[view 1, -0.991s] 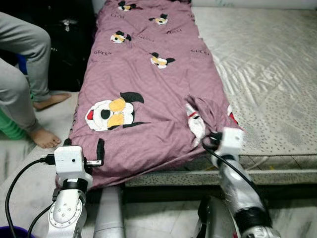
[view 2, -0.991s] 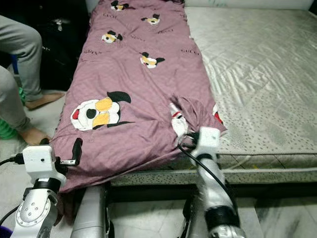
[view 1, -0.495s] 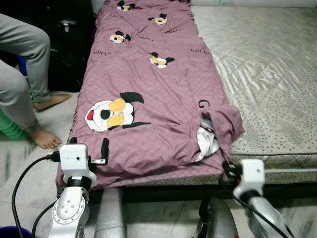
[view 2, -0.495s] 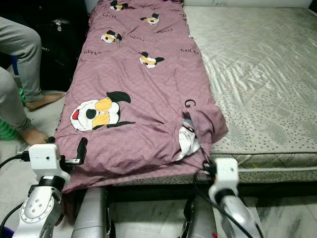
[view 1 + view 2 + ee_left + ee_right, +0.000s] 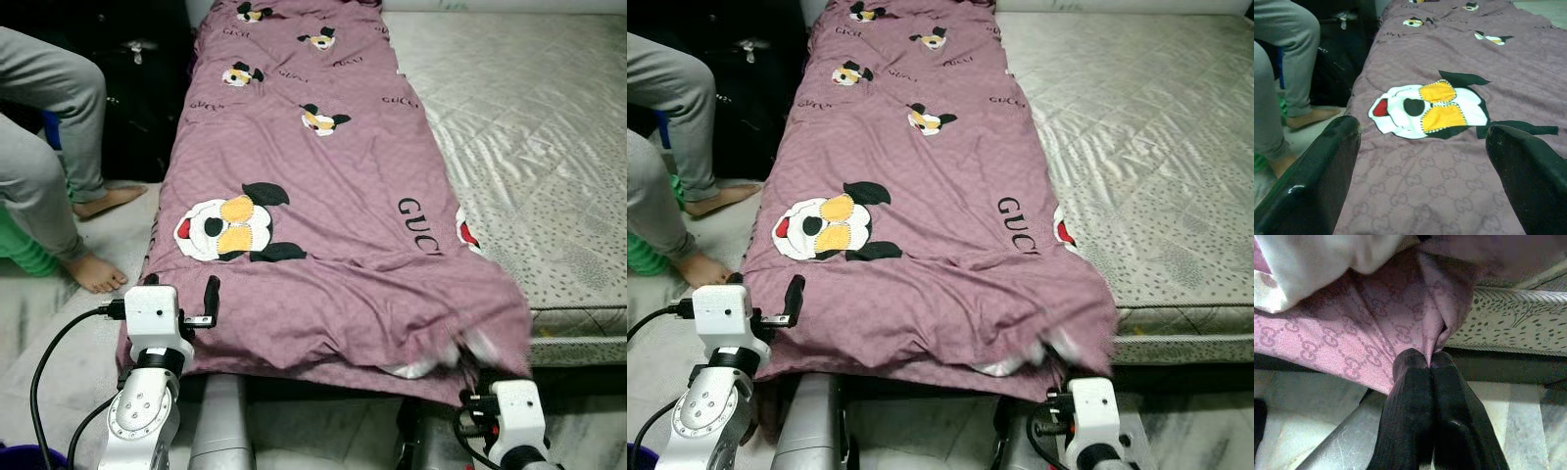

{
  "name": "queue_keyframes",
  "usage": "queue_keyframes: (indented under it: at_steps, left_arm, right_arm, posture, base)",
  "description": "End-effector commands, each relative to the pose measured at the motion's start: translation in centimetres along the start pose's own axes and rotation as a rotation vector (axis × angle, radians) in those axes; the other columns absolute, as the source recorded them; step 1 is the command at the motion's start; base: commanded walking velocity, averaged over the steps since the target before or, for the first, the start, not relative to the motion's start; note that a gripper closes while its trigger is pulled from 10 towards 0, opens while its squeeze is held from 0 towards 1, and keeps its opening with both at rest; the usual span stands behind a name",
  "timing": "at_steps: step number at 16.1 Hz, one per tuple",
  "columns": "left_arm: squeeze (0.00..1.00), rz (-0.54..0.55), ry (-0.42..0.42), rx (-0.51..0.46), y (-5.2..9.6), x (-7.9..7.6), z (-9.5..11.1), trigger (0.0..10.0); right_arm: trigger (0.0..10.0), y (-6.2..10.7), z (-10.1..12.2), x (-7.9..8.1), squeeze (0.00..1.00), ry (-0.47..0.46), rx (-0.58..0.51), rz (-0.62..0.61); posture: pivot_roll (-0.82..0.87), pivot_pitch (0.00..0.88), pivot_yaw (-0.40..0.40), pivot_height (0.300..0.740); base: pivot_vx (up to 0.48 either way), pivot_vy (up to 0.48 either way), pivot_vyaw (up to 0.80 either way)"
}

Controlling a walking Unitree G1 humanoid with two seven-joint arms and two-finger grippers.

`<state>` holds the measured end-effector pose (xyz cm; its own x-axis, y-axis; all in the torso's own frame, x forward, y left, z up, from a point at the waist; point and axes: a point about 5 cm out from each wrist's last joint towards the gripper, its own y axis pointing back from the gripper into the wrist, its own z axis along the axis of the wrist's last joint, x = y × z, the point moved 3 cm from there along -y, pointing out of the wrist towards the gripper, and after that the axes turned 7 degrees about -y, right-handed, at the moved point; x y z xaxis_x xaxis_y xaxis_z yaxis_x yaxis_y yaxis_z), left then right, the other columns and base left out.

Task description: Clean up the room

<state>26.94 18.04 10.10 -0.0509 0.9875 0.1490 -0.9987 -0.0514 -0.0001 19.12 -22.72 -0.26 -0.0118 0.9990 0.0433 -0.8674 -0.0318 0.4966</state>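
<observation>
A mauve sheet [image 5: 323, 196] printed with cartoon faces and lettering lies lengthwise along the left side of the bed [image 5: 549, 127], its long axis running from the near foot edge straight away toward the far end. Its near hem hangs over the foot edge; the near right corner is bunched and blurred, with a pale underside showing just above the right claw [image 5: 1429, 363]. That claw sits low at the foot of the bed, its two black fingers pressed together with a pinch of the sheet's hem caught between the tips, the speckled mattress edge just behind. The left claw [image 5: 176, 304] rests at the near left corner of the sheet, by the hem; in its wrist view the two fingers [image 5: 1317, 176] stand wide apart with the large white and yellow cartoon face [image 5: 1430, 110] between them, gripping nothing.

To the right of the sheet the quilted grey mattress is bare out to its edge. To the left, close beside the bed, a person's legs in grey trousers [image 5: 49, 127] stand with bare feet [image 5: 93, 272] on the pale floor, and a dark bag [image 5: 147, 88] sits against the bed's side behind them. A black cable [image 5: 44, 362] loops from the left wrist toward the floor
</observation>
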Motion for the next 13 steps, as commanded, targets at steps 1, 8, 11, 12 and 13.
queue_keyframes:
  at_steps: [1, 8, 11, 12, 13]
  left_arm:
    - [0.0, -0.008, -0.009, 0.005, 0.0, 0.1, -0.2, 10.0]
    - [0.0, -0.006, -0.01, 0.005, -0.2, 0.1, -0.2, 10.0]
    - [0.0, -0.013, -0.013, 0.012, 0.0, 0.1, -0.5, 10.0]
    - [0.0, -0.014, -0.013, 0.012, -0.1, 0.1, -0.4, 10.0]
    - [0.0, -0.018, -0.012, 0.01, -0.2, 0.0, -0.4, 10.0]
  right_arm:
    - [10.0, 0.9, -1.3, -1.9, 0.0, 0.068, 0.056, -0.079]
    - [10.0, 1.1, -0.4, -8.4, 1.0, 0.22, 0.073, -0.403]
    - [10.0, 2.1, 2.1, -9.1, 1.0, 0.275, -0.025, -0.486]
    - [10.0, 2.2, 2.6, -9.2, 1.0, 0.26, -0.045, -0.502]
    - [10.0, 1.7, 5.5, -8.5, 1.0, 0.262, -0.162, -0.487]
  posture:
    - [0.04, 0.093, 0.004, 0.538]
    - [0.03, 0.096, 0.002, 0.538]
    - [0.01, 0.103, 0.015, 0.538]
    - [0.0, 0.103, 0.016, 0.538]
    - [0.0, 0.104, 0.02, 0.538]
  base:
    - [0.0, 0.0, 0.0]
    - [0.0, 0.0, 0.0]
    - [0.0, 0.0, 0.0]
    - [0.0, 0.0, 0.0]
    - [0.0, 0.0, 0.0]
